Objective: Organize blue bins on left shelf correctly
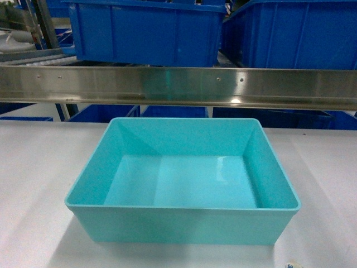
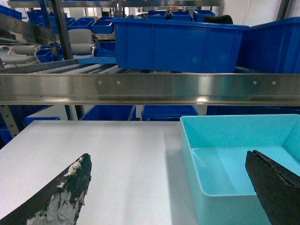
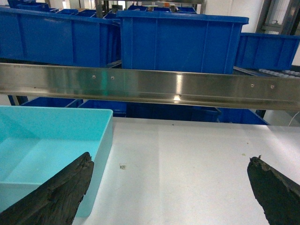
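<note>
Plainly, smooth aqua bin, tapered walls, upright

White surface, flat and matte, runs back under a steel rail of the shelf. One turquoise bin sits directly on it, upright, open side up, roughly centred, its far wall near the rail. Small dark speck on the surface just beside the bin's right wall. On the shelf above the rail, dark blue crates stand side by side; more blue crates below.
</note>
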Tool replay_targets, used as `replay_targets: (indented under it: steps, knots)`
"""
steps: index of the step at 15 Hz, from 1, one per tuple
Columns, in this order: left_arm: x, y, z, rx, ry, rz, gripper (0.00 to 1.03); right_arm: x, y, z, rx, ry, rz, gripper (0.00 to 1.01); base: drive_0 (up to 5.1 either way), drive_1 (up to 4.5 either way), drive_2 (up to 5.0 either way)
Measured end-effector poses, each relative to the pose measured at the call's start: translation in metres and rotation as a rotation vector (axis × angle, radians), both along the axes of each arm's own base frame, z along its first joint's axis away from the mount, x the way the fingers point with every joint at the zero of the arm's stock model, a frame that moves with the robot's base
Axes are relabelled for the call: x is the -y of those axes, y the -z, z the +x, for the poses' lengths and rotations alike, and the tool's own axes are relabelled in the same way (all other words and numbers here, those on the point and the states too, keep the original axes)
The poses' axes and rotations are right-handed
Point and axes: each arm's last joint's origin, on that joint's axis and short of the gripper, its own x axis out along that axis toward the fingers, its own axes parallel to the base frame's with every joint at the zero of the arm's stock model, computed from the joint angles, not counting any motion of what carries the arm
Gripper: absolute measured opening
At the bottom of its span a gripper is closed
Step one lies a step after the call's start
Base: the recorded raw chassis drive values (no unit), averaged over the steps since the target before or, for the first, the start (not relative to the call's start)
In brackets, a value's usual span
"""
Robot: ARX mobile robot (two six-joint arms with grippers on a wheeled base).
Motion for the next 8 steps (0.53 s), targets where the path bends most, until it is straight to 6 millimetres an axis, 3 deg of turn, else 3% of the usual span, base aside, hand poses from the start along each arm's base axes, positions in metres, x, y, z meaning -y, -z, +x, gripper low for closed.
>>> replay_targets:
  steps: [8]
  knots:
    - [0.0000,0.0000,0.0000,0.000,0.000,0.000,0.98,0.0000,0.0000,0.0000,0.000,0.000,0.000,0.98,0.0,0.00,0.0]
